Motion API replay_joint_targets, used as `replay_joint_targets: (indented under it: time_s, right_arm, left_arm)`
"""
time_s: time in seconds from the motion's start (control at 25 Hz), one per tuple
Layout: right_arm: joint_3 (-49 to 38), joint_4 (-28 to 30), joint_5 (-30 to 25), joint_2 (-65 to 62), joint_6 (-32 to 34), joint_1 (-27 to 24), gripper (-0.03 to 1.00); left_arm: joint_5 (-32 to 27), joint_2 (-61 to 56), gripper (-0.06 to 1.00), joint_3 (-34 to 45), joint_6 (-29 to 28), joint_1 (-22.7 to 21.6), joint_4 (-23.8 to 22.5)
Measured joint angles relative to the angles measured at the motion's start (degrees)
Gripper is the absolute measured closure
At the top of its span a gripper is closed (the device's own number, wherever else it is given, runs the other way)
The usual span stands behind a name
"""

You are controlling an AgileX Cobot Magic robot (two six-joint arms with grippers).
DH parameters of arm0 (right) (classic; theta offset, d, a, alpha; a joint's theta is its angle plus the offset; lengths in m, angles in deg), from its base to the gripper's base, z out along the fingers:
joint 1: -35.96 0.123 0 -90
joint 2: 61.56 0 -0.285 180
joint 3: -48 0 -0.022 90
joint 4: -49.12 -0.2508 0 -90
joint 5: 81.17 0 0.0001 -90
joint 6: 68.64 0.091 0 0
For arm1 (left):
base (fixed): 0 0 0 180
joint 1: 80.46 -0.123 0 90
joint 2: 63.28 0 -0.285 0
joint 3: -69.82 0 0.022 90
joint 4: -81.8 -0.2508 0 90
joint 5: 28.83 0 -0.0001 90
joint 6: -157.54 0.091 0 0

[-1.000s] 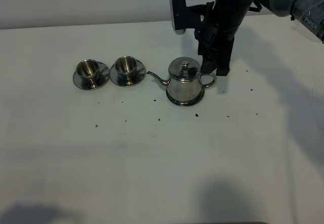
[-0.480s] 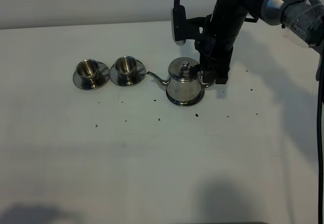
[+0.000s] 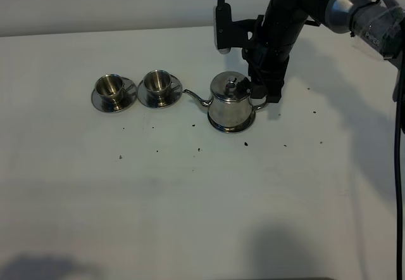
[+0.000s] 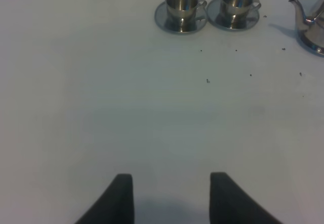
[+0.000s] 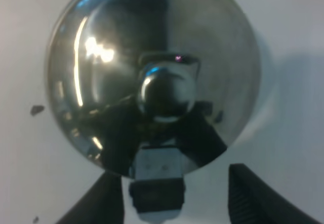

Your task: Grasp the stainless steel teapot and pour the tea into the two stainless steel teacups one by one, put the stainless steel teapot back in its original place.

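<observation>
Closing in: over the white surface (image 3: 190, 197), the right arm (image 3: 278, 33) has slid a touch toward the teapot (image 3: 231, 106) in the last second. Right jaws are spread wide, one on each side of the handle (image 3: 261, 104) in the wrist view, not clamped. Whether they're low enough to bite, can't tell. Teapot hasn't budged. It's on its coaster (image 3: 231, 128), spout toward the two cups (image 3: 109, 87) (image 3: 157, 82), which sit unchanged on their saucers, side by side to its left. Left jaws are parted, empty, high over bare surface. Read: approach nearly done, no grasp yet, nothing poured. Next is probably a small drop, then close. Risk: the thin, slick handle may twist in the grip.
</observation>
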Motion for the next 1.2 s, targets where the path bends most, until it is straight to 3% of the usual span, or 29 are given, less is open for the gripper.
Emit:
replay_joint_targets:
  time_s: [1.2]
  right_arm:
    - [0.0, 8.2, 1.2, 1.7, 2.5, 2.9, 0.51]
  left_arm:
    - [0.0, 0.0, 0.56, 0.0, 0.0, 0.0, 0.0]
